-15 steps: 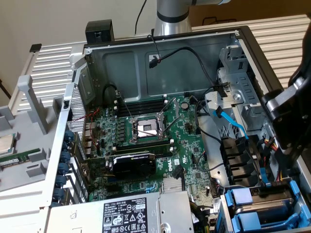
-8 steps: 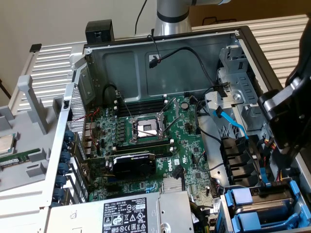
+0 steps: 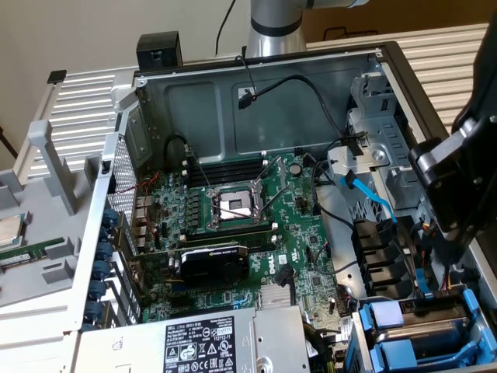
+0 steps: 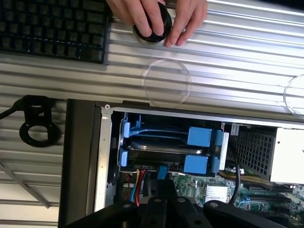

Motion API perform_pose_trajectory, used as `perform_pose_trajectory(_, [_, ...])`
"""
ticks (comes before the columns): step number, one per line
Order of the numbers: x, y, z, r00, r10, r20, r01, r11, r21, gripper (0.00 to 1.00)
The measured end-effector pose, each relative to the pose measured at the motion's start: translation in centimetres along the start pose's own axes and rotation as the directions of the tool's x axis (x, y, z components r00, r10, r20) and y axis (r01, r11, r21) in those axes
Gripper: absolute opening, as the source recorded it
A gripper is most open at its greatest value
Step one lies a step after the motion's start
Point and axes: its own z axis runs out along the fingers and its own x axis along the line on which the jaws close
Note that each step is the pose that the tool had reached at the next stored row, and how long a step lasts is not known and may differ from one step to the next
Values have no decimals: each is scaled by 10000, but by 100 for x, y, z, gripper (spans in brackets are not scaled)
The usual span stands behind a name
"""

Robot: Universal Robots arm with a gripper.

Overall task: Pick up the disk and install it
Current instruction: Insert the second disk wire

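The disk is seen seated in the drive bay of the computer case, just beyond the clenched, empty gripper. Its blue rails are visible; its label is hidden.

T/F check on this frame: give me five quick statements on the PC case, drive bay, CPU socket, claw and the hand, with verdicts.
1. The computer case lies open with the motherboard exposed. True.
2. The CPU socket holds a fan cooler. False: it is bare, with its metal frame showing.
3. Blue plastic rails sit in the drive bay at the case corner. True.
4. The claw is wide open. False: it is shut, above the bay.
5. A hand rests on the keyboard. False: it is on a round black knob beside the keyboard.
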Motion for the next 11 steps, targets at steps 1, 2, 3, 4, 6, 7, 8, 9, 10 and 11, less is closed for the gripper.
perform_pose_trajectory(1, [0, -2, 0, 10000, -1, 0, 1, 10000, 15, 11])
perform_pose_trajectory(2, [0, -4, 0, 10000, -4, -3, 4, 10000, 43, 11])
perform_pose_trajectory(3, [0, -7, 1, 10000, -8, -8, 8, 10000, 95, 11])
perform_pose_trajectory(4, [-1, -11, 2, 10000, -12, -12, 12, 9999, 139, 11])
perform_pose_trajectory(6, [-2, -16, 5, 10000, -16, -18, 16, 9998, 202, 11])
perform_pose_trajectory(7, [-1, -16, 5, 10000, -16, -18, 17, 9998, 203, 11])
perform_pose_trajectory(8, [-1, -16, 5, 10000, -17, -18, 17, 9998, 203, 11])
perform_pose_trajectory(9, [-2, -15, 4, 10000, -16, -17, 17, 9998, 202, 11])
perform_pose_trajectory(10, [-2, -15, 4, 10000, -16, -17, 16, 9998, 202, 11])
perform_pose_trajectory(11, [-2, -15, 4, 10000, -16, -17, 17, 9998, 202, 11])
